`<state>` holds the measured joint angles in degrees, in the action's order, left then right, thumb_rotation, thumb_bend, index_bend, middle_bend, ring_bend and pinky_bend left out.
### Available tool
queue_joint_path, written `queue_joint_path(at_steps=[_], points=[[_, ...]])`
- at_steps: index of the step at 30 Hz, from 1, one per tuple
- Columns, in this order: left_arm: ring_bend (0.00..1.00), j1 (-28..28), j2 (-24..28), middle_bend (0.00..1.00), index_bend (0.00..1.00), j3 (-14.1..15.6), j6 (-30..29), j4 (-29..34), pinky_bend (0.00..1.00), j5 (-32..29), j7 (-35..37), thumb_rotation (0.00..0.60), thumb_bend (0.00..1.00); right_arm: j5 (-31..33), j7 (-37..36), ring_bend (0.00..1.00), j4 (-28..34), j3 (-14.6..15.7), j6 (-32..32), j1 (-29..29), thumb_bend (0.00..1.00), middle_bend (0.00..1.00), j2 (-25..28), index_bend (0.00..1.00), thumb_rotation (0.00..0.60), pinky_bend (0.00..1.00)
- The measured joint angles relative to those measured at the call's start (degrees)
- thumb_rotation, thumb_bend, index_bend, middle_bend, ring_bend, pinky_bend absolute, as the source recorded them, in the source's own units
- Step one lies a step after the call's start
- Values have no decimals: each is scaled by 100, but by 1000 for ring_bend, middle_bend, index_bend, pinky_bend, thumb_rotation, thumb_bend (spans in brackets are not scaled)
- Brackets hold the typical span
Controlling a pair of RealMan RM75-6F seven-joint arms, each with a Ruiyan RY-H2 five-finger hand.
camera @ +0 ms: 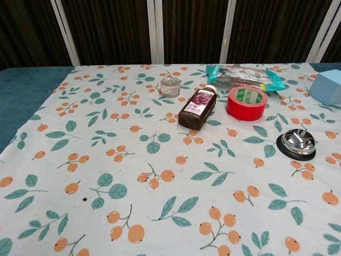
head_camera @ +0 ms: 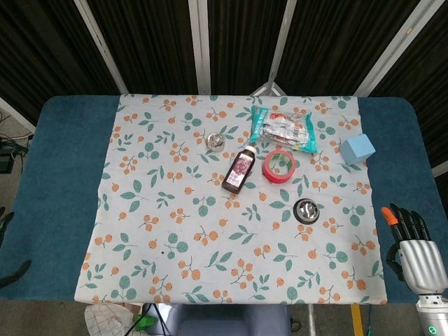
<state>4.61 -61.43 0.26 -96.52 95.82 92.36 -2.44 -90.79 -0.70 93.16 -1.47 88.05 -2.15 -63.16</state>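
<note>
The right hand [head_camera: 413, 241] hovered at the near right edge of the table [head_camera: 63, 175], fingers spread and holding nothing, shown only in the head view. The left hand showed only its fingertips, at the left edge of the head view.

Nearest to it was the bell [head_camera: 306, 210], sitting on the patterned cloth [head_camera: 175, 231] well apart from the hand, toward the middle. It looked like a polished metal dome on a dark base: rigid, fairly light, and probably slippery on the shiny top. The low dome offered little purchase, so a hold across the base rim from both sides seemed safer than one on the crown, where the button would likely ring.

Farther back lay a dark bottle [head_camera: 239, 170] on its side, its cap toward the rear, with a red tape roll [head_camera: 280, 166] just beside it. Behind those lay a snack packet [head_camera: 283, 127], soft and crinkly by the look of it. A small tin [head_camera: 216, 142] stood to the left of the bottle, and a blue cube [head_camera: 357, 149] rested at the cloth's right edge.
</note>
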Motion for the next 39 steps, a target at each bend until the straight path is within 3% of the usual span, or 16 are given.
queue_joint_path(at_steps=[12,24,32,39], points=[[0,17,19,0,82,30,2,17,90,42,-9,600,295,-28,2,0,-31,-39,115,18,955,0,-36,25,600,0],[0,59,-6,0,82,73,-7,59,90,60,-129,600,295,-428,-20,0,-406,-81,235,-143,957,0,-492,62,600,0],[0,56,-15,0,81,44,16,86,90,-1,-165,600,295,-542,-5,0,-509,-114,-359,-593,1000,0,-808,48,600,0],[0,48,-11,0,81,22,43,100,90,-58,-173,600,295,-304,157,0,-576,-404,-1046,-1170,1000,16,-1303,47,600,0]])
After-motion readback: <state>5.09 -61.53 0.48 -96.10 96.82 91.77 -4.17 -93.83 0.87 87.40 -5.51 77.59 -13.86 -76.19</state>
